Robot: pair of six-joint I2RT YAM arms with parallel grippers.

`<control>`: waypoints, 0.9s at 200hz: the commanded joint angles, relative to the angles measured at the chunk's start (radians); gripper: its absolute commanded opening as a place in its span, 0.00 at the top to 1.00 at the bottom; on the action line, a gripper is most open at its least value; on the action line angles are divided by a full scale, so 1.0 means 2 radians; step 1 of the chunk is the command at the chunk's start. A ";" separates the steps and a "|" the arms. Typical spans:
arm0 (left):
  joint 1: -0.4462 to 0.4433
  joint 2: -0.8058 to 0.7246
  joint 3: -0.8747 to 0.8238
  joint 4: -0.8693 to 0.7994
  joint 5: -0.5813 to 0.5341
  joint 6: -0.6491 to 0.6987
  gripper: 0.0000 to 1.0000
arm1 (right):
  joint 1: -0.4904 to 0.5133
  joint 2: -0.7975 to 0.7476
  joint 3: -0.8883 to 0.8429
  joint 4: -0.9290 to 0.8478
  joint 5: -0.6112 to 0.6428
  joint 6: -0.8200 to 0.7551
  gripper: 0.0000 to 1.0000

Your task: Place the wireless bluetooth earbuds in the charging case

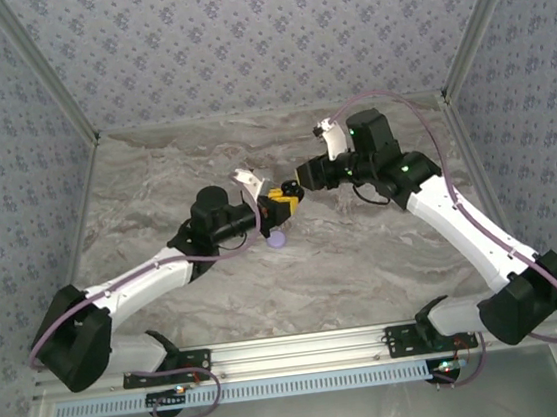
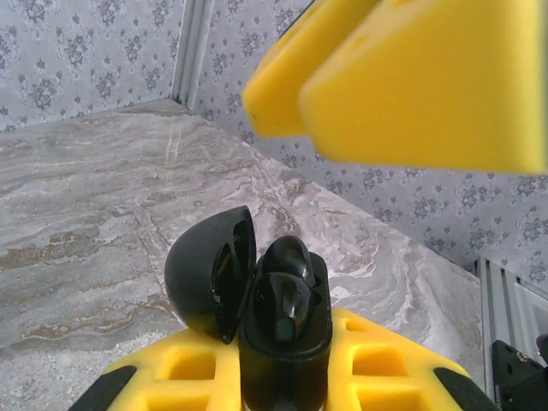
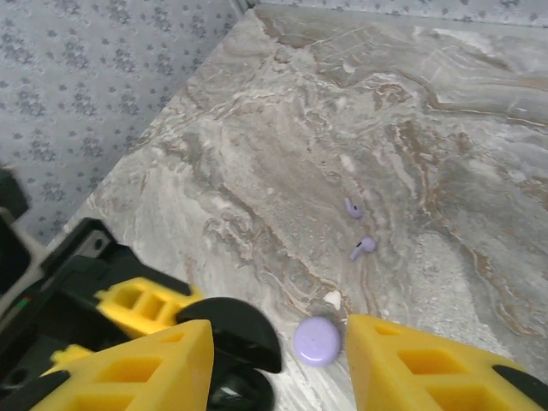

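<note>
My left gripper (image 2: 282, 381) is shut on a black charging case (image 2: 287, 342), held upright with its lid (image 2: 205, 274) hinged open to the left. Two glossy black earbuds (image 2: 291, 300) sit in the case's wells. My right gripper (image 3: 282, 368) hovers just above it, open, with nothing between its yellow fingers (image 2: 411, 86). From above, both grippers meet mid-table: left gripper (image 1: 276, 201), right gripper (image 1: 299, 188). A shut pale lavender round case (image 3: 318, 340) lies on the table beneath, also visible from above as the lavender case (image 1: 277, 238).
Two small lavender earbuds (image 3: 353, 207) (image 3: 363, 248) lie loose on the marble table (image 3: 445, 128) beyond the lavender case. Patterned walls (image 1: 258, 30) enclose the table on three sides, and an aluminium rail (image 1: 304, 346) runs along the near edge.
</note>
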State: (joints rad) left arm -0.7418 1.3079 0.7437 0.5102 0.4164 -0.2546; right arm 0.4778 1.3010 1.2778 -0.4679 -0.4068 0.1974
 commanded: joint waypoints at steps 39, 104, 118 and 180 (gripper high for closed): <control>0.000 -0.035 0.006 -0.009 0.061 0.053 0.88 | -0.058 0.010 -0.038 0.023 -0.088 0.016 0.58; 0.001 -0.031 -0.001 0.042 0.108 0.042 0.87 | -0.078 0.021 -0.073 0.050 -0.183 0.014 0.74; 0.001 -0.028 0.000 0.048 0.109 0.038 0.87 | -0.079 0.022 -0.073 0.053 -0.197 0.013 0.75; 0.003 -0.016 0.002 0.072 0.119 0.021 0.88 | -0.078 0.024 -0.078 0.072 -0.247 0.019 0.77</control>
State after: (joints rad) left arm -0.7406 1.2667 0.7433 0.5880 0.6186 -0.1951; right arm 0.3267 1.3453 1.1286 -0.3550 -0.8242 0.2241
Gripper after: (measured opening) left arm 0.192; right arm 0.231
